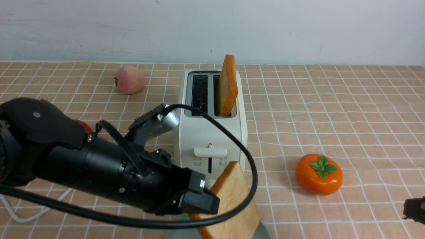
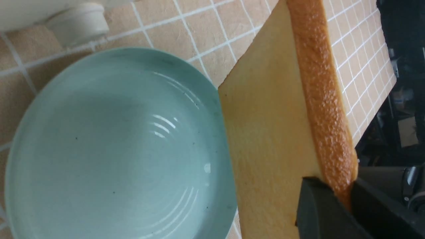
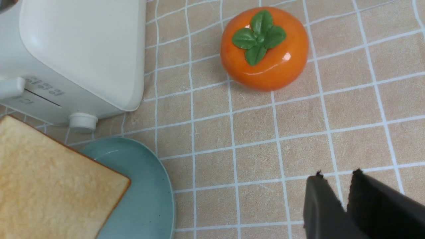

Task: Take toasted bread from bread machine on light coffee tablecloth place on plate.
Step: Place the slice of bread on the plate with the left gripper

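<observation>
Though near the bread machine (image 1: 212,132), persimmon (image 1: 318,174) and peach (image 1: 130,79) clear of plate (image 3: 156,186).

Glossy glazed plate (image 2: 116,149), rough-crusted toasted bread (image 2: 282,132), matt cloth tablecloth (image 1: 332,116).

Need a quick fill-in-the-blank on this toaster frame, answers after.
The left gripper clamps one toast slice over the mint-green ____.
The second toast slice stands in the toaster's ____ slot.
The toaster's left slot is ____.
The right gripper holds ____.
Missing: plate; right; empty; nothing.
</observation>
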`<state>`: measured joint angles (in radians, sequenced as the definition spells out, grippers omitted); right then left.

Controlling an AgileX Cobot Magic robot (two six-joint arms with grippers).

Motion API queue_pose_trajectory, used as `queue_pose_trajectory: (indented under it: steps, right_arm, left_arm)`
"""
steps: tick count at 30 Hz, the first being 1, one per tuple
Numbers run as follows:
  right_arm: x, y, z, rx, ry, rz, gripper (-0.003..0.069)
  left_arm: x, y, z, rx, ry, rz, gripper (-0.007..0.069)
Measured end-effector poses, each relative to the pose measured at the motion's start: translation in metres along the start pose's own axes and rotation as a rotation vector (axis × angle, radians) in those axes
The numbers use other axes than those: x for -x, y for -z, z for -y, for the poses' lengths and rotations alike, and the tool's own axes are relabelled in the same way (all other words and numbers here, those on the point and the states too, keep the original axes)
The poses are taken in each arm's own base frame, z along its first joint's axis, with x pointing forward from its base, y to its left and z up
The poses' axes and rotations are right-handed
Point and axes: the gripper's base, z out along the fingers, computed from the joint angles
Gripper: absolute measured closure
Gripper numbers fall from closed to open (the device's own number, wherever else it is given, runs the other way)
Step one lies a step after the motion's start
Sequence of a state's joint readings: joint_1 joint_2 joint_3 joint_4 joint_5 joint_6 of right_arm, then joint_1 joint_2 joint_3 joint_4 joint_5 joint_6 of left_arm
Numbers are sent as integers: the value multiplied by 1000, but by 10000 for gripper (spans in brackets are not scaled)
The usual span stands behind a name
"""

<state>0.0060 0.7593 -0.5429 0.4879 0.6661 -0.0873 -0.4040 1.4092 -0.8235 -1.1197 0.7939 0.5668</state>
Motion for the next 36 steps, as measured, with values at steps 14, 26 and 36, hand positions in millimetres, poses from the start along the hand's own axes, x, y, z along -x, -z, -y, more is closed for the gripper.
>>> queue_pose_trajectory:
  steps: [14, 26, 36]
  right_arm:
    - [2, 0, 0, 0, -3, 24, 513]
    - [10, 6, -8, 22, 71, -23, 510]
    - [68, 23, -40, 114, 133, -48, 502]
  left_arm:
    - [0, -41, -39, 61, 37, -97, 520]
    - [-9, -38, -61, 271, -134, -231, 291]
    - [-7, 8, -75, 754, -15, -247, 443]
